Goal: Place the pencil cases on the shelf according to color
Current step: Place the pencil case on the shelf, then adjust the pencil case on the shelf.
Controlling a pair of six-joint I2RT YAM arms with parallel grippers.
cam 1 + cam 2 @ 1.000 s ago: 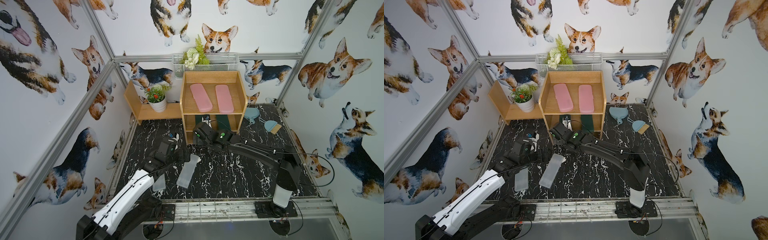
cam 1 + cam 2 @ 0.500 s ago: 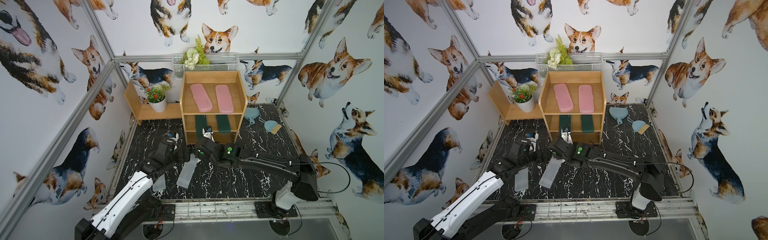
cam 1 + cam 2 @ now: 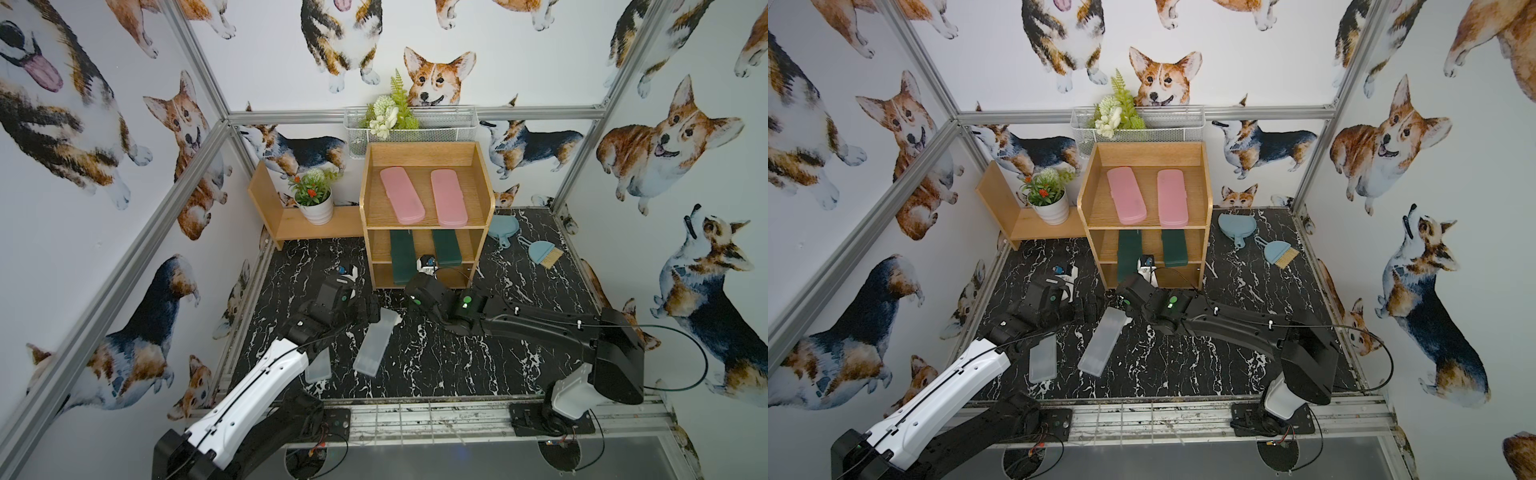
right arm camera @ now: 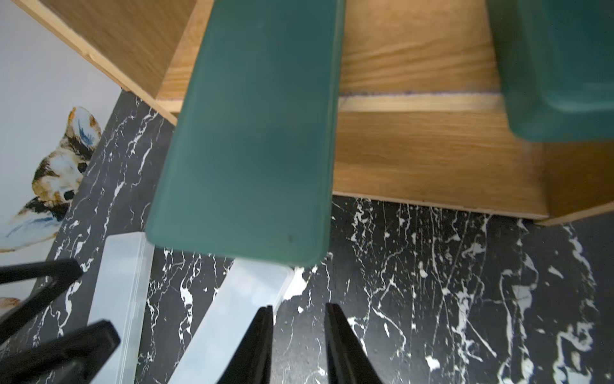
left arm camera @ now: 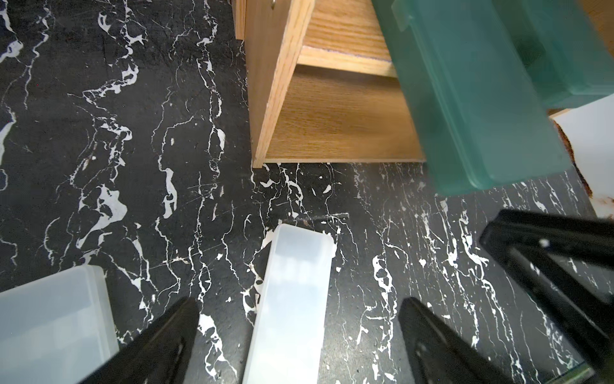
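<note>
Work cell seen from above. The shelf (image 3: pixel 426 227) stands at upper centre of the frame, on the black marbled table (image 3: pixel 478 365). Its top tier carries the left pink pencil case (image 3: pixel 402 195) and the right pink pencil case (image 3: pixel 448 197), side by side and apart. On the middle tier lie the left green pencil case (image 3: pixel 402 257) and the right green pencil case (image 3: pixel 445 248); the left one juts well past the tier's front edge.

Two frosted cases lie flat on the table at lower centre, in front of the shelf. The slanted frosted case (image 3: pixel 376 343) has its far end toward the shelf, and the smaller-looking frosted case (image 3: pixel 318 365) sits just to its left, partly under the left arm.

Left wrist view: the left claw (image 5: pixel 299 302) is spread wide, one finger on each side of the slanted frosted case, both clear of its sides; it has hold of nothing.

Right wrist view: the right claw (image 4: pixel 299 306) is drawn in to a narrow slit with only table showing in the gap. It grips nothing. One finger lies beside a corner of the slanted frosted case, and whether it touches the case cannot be told.
</note>
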